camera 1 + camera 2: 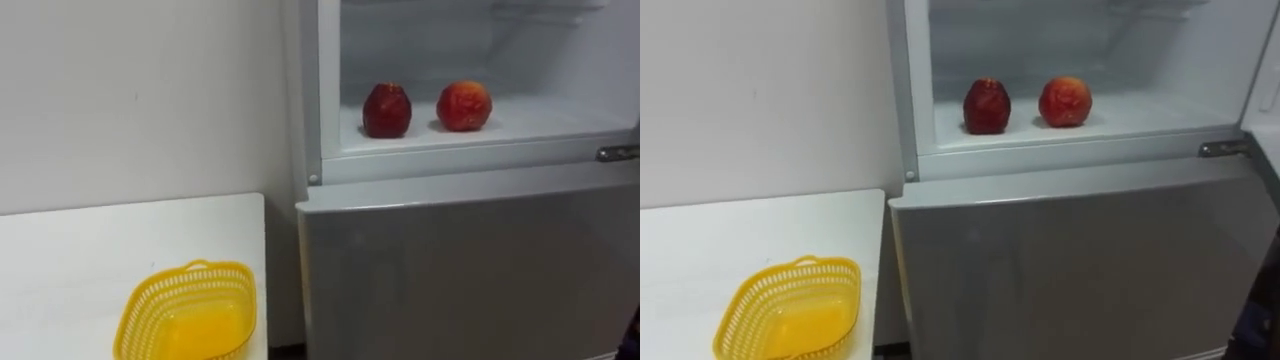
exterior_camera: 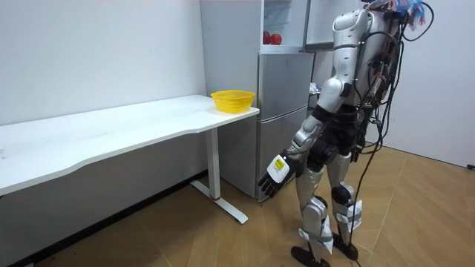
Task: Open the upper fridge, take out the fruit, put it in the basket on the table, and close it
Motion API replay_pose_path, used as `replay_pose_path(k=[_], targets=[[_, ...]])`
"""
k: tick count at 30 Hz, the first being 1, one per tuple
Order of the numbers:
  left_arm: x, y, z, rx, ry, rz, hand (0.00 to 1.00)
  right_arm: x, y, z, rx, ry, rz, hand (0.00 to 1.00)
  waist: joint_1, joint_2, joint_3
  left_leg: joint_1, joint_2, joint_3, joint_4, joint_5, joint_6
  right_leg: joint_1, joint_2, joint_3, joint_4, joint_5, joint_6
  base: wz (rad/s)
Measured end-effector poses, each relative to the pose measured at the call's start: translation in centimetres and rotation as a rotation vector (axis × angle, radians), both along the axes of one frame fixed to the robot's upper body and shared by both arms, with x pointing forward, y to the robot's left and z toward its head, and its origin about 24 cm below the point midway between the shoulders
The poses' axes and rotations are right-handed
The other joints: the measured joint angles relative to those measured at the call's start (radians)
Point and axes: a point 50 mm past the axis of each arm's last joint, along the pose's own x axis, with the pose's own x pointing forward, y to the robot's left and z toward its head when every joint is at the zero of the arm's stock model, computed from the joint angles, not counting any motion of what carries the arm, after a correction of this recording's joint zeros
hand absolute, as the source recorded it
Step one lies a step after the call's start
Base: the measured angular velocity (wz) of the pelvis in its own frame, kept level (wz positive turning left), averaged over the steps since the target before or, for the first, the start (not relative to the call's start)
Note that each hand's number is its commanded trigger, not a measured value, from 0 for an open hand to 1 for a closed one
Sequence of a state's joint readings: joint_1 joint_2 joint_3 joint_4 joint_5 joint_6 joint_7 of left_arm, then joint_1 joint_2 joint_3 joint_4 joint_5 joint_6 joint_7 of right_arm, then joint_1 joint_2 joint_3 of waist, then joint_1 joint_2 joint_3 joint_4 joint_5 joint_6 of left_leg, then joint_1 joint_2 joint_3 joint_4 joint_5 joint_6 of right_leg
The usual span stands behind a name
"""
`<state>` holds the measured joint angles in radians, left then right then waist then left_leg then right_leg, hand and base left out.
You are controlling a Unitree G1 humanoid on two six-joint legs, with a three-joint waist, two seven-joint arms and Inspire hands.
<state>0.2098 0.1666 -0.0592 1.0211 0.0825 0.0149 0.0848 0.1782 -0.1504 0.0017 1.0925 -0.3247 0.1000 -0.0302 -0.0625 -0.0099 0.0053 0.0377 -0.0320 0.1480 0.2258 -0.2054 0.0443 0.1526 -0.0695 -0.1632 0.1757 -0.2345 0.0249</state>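
Note:
The upper fridge compartment [image 1: 545,118] stands open. On its white shelf sit two fruits side by side: a dark red one [image 1: 387,110] on the left and an orange-red one [image 1: 464,105] on the right. In the room view I stand on the wooden floor in front of the fridge [image 2: 286,104], upright. My left hand [image 2: 276,174] hangs low at my side with relaxed fingers, holding nothing, far below the fruits [image 2: 272,38].
A yellow plastic basket [image 1: 200,270] sits at the near corner of the white table [image 1: 90,250], left of the fridge. The lower fridge door [image 1: 470,270] is closed. A metal hinge [image 1: 617,153] sticks out at the shelf's right end.

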Motion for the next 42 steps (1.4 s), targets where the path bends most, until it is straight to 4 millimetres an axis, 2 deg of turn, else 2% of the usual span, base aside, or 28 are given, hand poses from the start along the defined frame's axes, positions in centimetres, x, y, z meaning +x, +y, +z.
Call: replay_pose_path(k=[2, 4, 7, 10, 14, 16, 19, 24, 29, 32, 36, 42], targets=[[0.0, -0.1, 0.0, -0.004, 0.0, -0.005, 0.0, 1.8, -0.1, 0.6, -0.001, -0.103, -0.031, 0.0, -0.004, 0.005, 0.0002, 0.0, 0.001, 0.009, -0.007, 0.001, -0.001, -0.006, 0.001, 0.002, 0.0, 0.0, 0.0, -0.09], [0.1, -0.2, 0.0, -0.005, -0.005, -0.015, 0.0, 4.6, 0.2, 1.9, 0.013, -0.288, -0.047, 0.0, -0.011, 0.009, -0.0006, -0.001, 0.002, 0.014, -0.013, 0.002, -0.004, -0.009, 0.003, 0.003, -0.004, 0.002, -0.002, -0.05], [0.5, -0.4, 0.1, -0.007, -0.034, -0.041, 0.0, 7.4, 1.1, 4.5, 0.027, -0.515, 0.01, 0.0, -0.013, 0.015, -0.0017, -0.006, 0.003, 0.014, -0.02, 0.003, -0.005, -0.017, 0.004, -0.001, -0.005, 0.002, -0.003, 0.0], [0.7, -0.4, 0.2, -0.012, -0.061, -0.047, 0.0, 9.4, 2.1, 6.4, 0.049, -0.658, 0.077, 0.0, -0.014, 0.015, -0.0023, -0.011, 0.003, 0.022, -0.021, 0.004, -0.006, -0.026, 0.003, 0.0, -0.004, 0.003, -0.003, -0.04], [0.8, -0.5, 0.4, -0.016, -0.094, -0.052, 0.0, 10.7, 2.7, 9.1, 0.058, -0.801, 0.113, 0.0, -0.016, 0.012, -0.0033, -0.008, 0.003, 0.039, -0.028, 0.004, -0.006, -0.033, 0.002, 0.012, -0.003, 0.003, -0.002, -0.13], [0.9, -0.5, 0.5, -0.016, -0.114, -0.054, 0.0, 11.4, 3.1, 11.2, 0.063, -0.911, 0.138, 0.0, -0.017, 0.011, -0.0064, -0.006, 0.003, 0.044, -0.03, 0.003, -0.006, -0.037, 0.002, 0.024, -0.004, 0.003, -0.002, -0.13], [1.2, -0.5, 0.6, -0.013, -0.132, -0.059, 0.0, 12.1, 3.8, 12.8, 0.073, -1.003, 0.168, 0.0, -0.017, 0.0, -0.0066, -0.005, 0.004, 0.045, -0.031, 0.003, -0.006, -0.036, 0.003, 0.025, -0.003, 0.003, -0.002, -0.01], [1.5, -1.1, 0.6, -0.021, -0.15, -0.093, 0.0, 13.5, 4.8, 16.5, 0.048, -1.205, 0.215, 0.0, -0.015, 0.015, -0.0045, -0.005, 0.004, 0.053, -0.032, 0.003, -0.005, -0.04, 0.004, 0.033, -0.003, 0.008, 0.0, -0.05], [1.1, -1.5, 0.4, -0.033, -0.137, -0.108, 0.0, 14.3, 5.1, 18.6, -0.022, -1.331, 0.236, 0.0, -0.014, 0.035, -0.0055, -0.001, 0.008, 0.069, -0.042, 0.003, -0.005, -0.052, 0.006, 0.048, 0.014, 0.009, 0.0, -0.1], [0.9, -1.4, 0.3, -0.037, -0.127, -0.113, 0.0, 14.5, 5.5, 20.0, -0.08, -1.41, 0.254, 0.0, -0.015, 0.036, -0.007, -0.008, 0.01, 0.072, -0.044, 0.003, -0.005, -0.054, 0.008, 0.05, 0.014, 0.009, 0.0, -0.06], [1.0, -1.2, 0.3, -0.047, -0.125, -0.116, 0.0, 14.5, 5.7, 22.4, -0.15, -1.558, 0.251, 0.0, -0.015, 0.028, -0.0096, -0.006, 0.011, 0.072, -0.043, 0.004, -0.006, -0.055, 0.009, 0.048, 0.013, 0.009, 0.0, 0.0], [1.2, -0.6, 0.5, -0.04, -0.118, -0.144, 0.0, 14.9, 6.7, 23.6, -0.175, -1.683, 0.233, 0.0, -0.009, 0.008, -0.0031, 0.002, 0.01, 0.073, -0.043, 0.004, -0.006, -0.049, 0.009, 0.047, 0.012, 0.009, 0.0, 0.0]])
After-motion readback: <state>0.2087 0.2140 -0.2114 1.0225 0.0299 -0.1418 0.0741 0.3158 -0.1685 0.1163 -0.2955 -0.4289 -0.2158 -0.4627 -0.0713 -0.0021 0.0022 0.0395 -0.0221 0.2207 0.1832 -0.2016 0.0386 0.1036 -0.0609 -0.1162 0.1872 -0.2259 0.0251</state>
